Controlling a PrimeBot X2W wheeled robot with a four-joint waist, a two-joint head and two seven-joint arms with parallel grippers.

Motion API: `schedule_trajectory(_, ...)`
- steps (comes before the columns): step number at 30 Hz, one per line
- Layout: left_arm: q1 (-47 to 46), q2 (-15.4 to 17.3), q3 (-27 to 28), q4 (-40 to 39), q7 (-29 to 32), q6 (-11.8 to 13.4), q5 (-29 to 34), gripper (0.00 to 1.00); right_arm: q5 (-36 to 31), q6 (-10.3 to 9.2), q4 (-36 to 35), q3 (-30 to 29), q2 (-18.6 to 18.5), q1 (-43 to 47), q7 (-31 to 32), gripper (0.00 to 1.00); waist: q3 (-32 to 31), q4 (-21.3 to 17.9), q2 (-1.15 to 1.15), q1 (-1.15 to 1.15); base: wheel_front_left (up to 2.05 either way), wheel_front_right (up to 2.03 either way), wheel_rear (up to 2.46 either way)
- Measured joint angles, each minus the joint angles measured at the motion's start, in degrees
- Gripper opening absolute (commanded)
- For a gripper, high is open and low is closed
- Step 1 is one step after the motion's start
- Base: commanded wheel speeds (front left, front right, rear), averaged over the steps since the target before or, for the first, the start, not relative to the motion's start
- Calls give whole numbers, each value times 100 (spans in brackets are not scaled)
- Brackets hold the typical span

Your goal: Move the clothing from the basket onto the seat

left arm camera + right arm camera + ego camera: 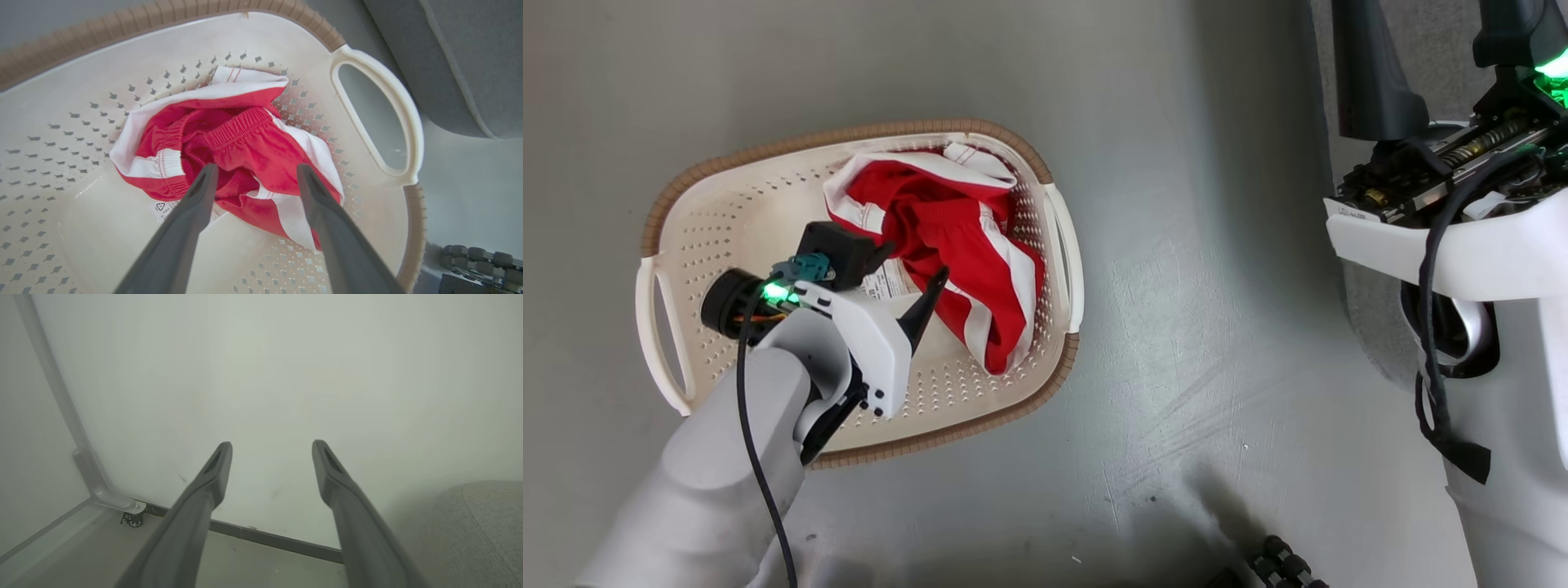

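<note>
Left wrist view | clothing [245, 139] bunched in basket [102, 228], right side | left jaws apart above it; right jaws apart, empty | risk: pinching one thin fold, cloth may slip before the seat [470, 61]

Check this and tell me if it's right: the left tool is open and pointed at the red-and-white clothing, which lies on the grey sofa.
One thing is wrong. The clothing lies in the cream laundry basket, not on the sofa, which stands beside the basket. The left wrist view shows this. The rest holds: the left tool is open and pointed at the clothing.
</note>
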Motion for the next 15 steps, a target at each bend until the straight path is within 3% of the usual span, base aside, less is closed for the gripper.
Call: schedule_trajectory(15,-461,-98,-292,286,101,0,-92,100,66,0,-45,7,0,-229,0,100,410,-117,0,0,0,0,0)
